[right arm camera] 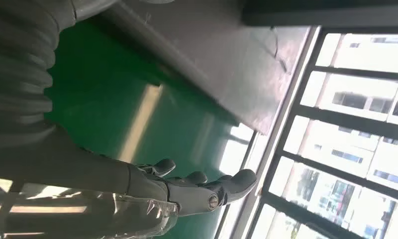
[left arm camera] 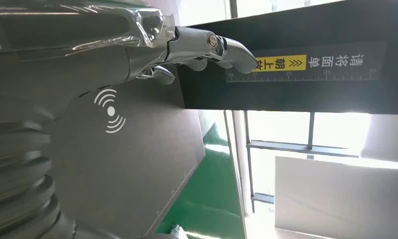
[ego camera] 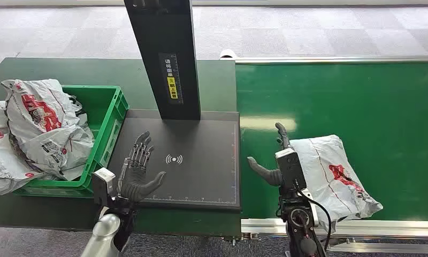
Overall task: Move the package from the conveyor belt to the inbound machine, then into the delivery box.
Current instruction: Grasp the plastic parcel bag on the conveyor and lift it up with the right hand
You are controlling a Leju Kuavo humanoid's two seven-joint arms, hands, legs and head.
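Green conveyor belt spans the area ahead of and to the outer side of the right robot hand; a bright glare strip lies on it just ahead of that hand. Dark green surface carries the rest, ahead of and around the left robot hand.

Inbound machine: flat dark scan plate with a white wireless mark, black upright column at its far edge with a yellow label. Left robot hand hovers over the plate's near left part, fingers spread apart and pointing forward, holding nothing; wireless mark just to its right. The left wrist view shows its fingers extended toward the column, apart from it.

Green delivery box sits just left of the left robot hand, touching or nearly touching the plate's edge; crumpled white bags with red print fill it and spill over its left side.

Package, white poly bag with red print, lies on the belt directly beside the right robot hand on its outer side, against the back of the hand. Right robot hand is spread, thumb out toward the plate, fingers forward, gripping nothing; palm faces away from the package.
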